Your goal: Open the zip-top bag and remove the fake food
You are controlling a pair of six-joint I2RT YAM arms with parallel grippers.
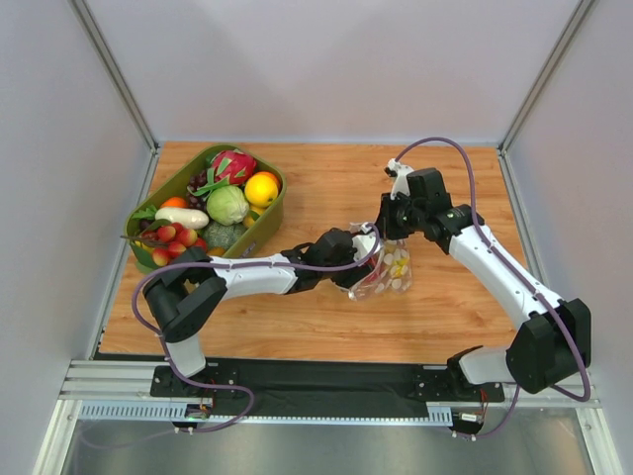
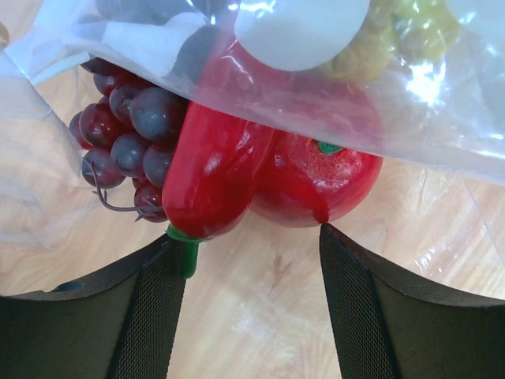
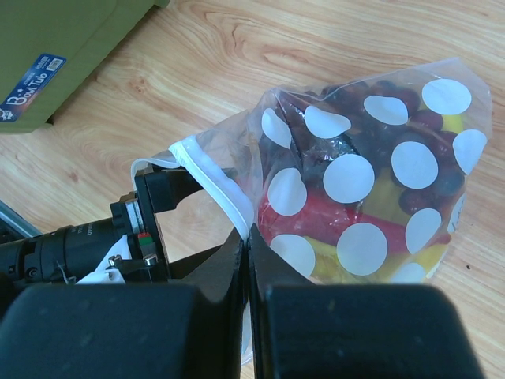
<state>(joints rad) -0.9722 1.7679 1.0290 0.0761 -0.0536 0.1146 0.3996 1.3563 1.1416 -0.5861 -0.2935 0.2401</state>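
Zip-top bag (image 1: 388,269) at centre of the top view, on the wooden table (image 1: 326,317). Right gripper (image 3: 246,237) clamped shut on its white zip strip (image 3: 213,170). Left gripper (image 2: 246,253) spread wide, empty, at the mouth, just short of red chili (image 2: 213,170), grape bunch (image 2: 126,134), red round fruit (image 2: 316,178).

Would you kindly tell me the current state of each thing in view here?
Bag: open, rim pinched, food inside.
Right gripper: shut on the bag's rim.
Left gripper: open, at the bag's mouth.
Chili: at the mouth, not gripped.
Grapes: beside the chili, not gripped.
Bin: upright, full.
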